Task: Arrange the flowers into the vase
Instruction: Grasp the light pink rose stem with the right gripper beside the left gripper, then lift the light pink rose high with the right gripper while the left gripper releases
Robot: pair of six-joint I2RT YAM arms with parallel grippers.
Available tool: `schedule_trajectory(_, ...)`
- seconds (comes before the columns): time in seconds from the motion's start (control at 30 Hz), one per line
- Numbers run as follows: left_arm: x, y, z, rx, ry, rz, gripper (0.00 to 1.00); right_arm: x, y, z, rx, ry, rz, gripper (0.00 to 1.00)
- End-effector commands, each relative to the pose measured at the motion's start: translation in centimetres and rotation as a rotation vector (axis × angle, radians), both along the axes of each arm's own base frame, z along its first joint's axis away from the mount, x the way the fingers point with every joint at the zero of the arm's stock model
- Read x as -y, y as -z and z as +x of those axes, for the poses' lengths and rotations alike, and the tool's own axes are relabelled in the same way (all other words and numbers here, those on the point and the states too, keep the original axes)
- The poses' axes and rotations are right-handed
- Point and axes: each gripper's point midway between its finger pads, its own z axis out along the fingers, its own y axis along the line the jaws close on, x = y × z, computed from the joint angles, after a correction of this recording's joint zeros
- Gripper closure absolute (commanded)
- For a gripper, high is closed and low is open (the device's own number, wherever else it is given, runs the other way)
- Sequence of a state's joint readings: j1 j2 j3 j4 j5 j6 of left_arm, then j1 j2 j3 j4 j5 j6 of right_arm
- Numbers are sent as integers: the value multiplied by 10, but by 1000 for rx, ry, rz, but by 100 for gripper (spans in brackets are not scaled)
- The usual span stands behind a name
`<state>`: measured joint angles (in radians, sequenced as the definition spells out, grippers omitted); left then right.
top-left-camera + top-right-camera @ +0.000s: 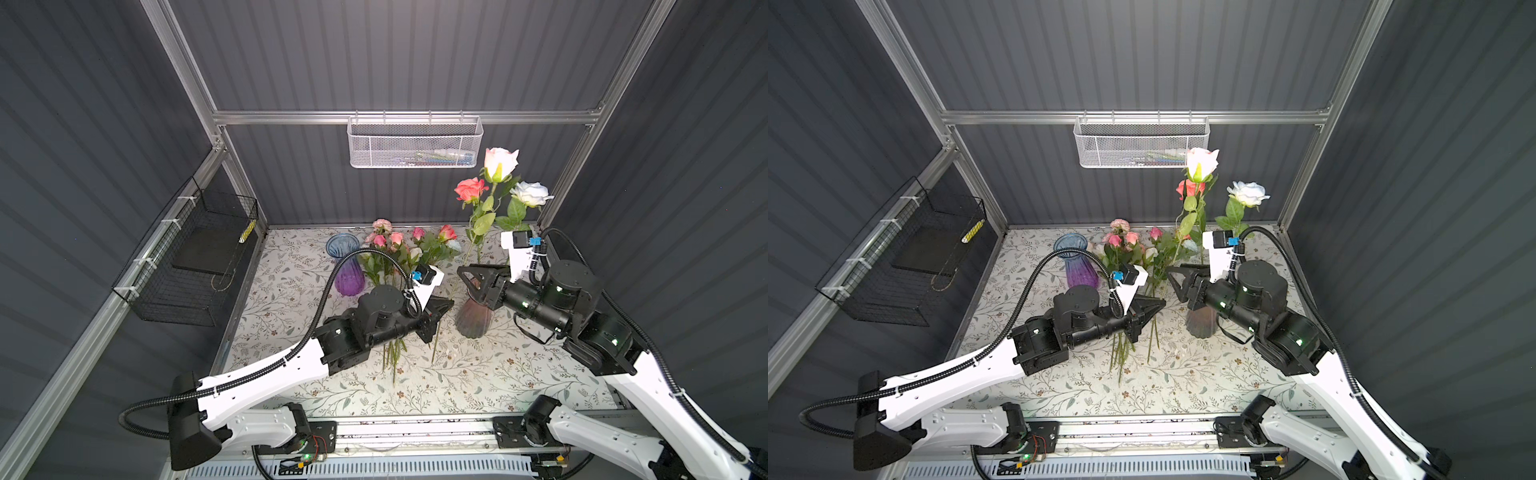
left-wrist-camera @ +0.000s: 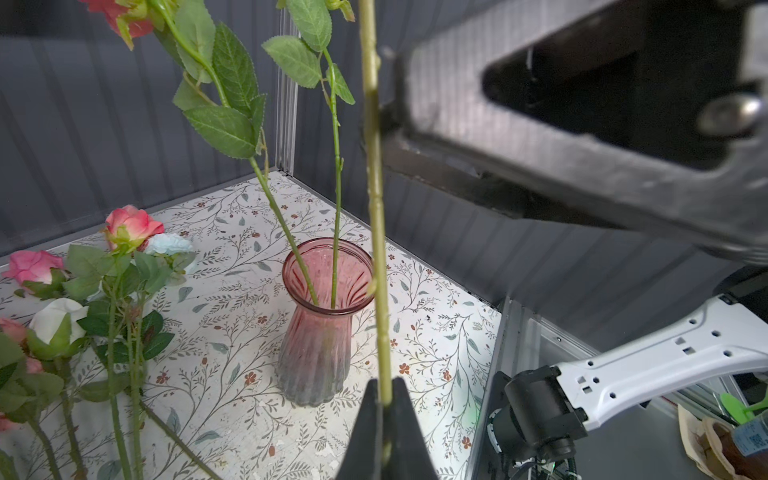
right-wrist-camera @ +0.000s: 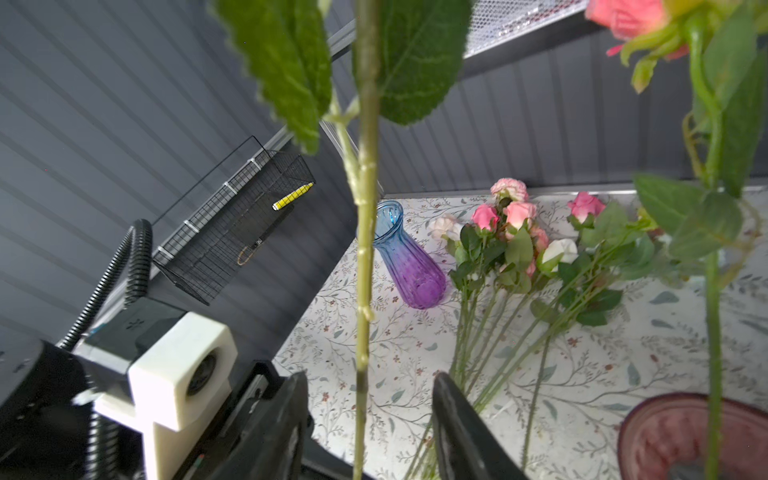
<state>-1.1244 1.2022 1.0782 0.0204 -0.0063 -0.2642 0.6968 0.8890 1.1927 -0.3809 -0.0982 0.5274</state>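
Pale-pink rose (image 1: pixel 500 162) is the one you've got in play. Your left gripper (image 2: pixel 384 399) is clenched tight on the lower part of its stem. The stem stands nearly upright, and in both top views the bloom sits higher than everything else. A short bit of stem hangs out below the grip.

Your right gripper (image 3: pixel 370 378) sits higher up that same stem with its jaws apart, 1 finger on each side. The stem runs through the gap closer to 1 finger, and I can't tell if it actually touches. Nothing's pinched on that side.

The pink glass vase (image 1: pixel 473 320) stands upright on the floral-patterned table (image 1: pixel 498 374), right under your right gripper. It has 2 stems in it. 1 belongs to the coral rose (image 1: pixel 469 189). The other looks like the white rose (image 1: pixel 530 193), though your right arm hides part of that stem. In the left wrist view the held stem passes just beside the vase's rim, outside it.

The rest of the flowers (image 1: pixel 399 249) lie flat on the table in a loose bunch, blooms toward the back wall. They're between the pink vase and a blue-to-purple vase (image 1: pixel 347 266) that stands upright near the back. Your left arm reaches across over their stems.
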Motion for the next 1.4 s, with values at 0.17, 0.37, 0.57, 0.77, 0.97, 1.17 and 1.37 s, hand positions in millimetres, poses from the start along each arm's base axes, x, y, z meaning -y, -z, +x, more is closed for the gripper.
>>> schedule_trajectory(0.17, 3, -13, -4, 10, 16, -41, 100, -5, -17, 8, 52, 9, 15, 86)
schedule_trajectory(0.37, 0, -10, 1, 8, -17, -33, 90, -1, -18, 8, 67, 27, 18, 99)
schedule_trajectory(0.57, -22, -13, 8, 43, -105, -23, 32, 5, -19, 13, 94, 63, -34, 100)
schedule_trajectory(0.77, -73, -9, 16, 80, -271, -15, 20, 45, -43, 26, 213, 269, -164, 100)
schedule_trajectory(0.97, -99, -6, 14, 84, -329, -19, 19, 84, -93, 33, 376, 480, -228, 100)
schedule_trajectory(1.17, -102, -4, 15, 90, -338, -7, 19, 107, -91, 57, 418, 658, -314, 100)
schedule_trajectory(1.37, -104, -1, 15, 92, -342, -4, 19, 120, -44, 82, 319, 716, -310, 100)
